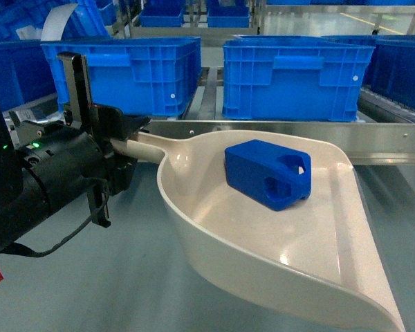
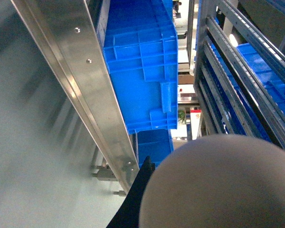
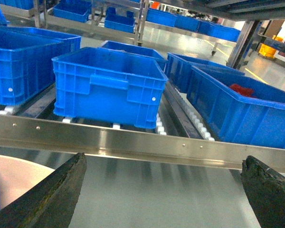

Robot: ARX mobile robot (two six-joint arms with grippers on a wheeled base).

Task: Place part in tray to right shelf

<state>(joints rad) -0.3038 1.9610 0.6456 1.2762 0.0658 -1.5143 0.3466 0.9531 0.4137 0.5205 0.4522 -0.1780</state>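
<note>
Head view shows the blue part (image 1: 268, 173) already lying inside the beige-pink tray (image 1: 214, 228), resting on the tray's floor toward the far side, its holed end facing right. The left gripper (image 1: 121, 149) has the tray's handle (image 1: 140, 146) between its fingers and carries the tray in the air over the grey floor, just in front of the flat steel front rail of the right shelf (image 1: 277, 131). So the loading is done, to my judgement; what is left is getting the tray and its part up and over the rail onto the shelf, where two large blue crates (image 1: 294, 76) already stand on the rollers.

Left wrist view adds little about the part: it shows only the tray's rounded back (image 2: 223, 185) filling the lower right corner, the rail (image 2: 80, 90) running diagonally, and a crate (image 2: 142, 71) behind it. The part is hidden there.

Right wrist view shows what the head view does not: the right gripper (image 3: 164, 190) empty, its dark fingers (image 3: 52, 194) spread wide, hovering near the rail. It also shows white rollers (image 3: 194, 118) between crates, red items in the crate at right (image 3: 242, 90), and the tray's edge (image 3: 14, 180) at lower left.
</note>
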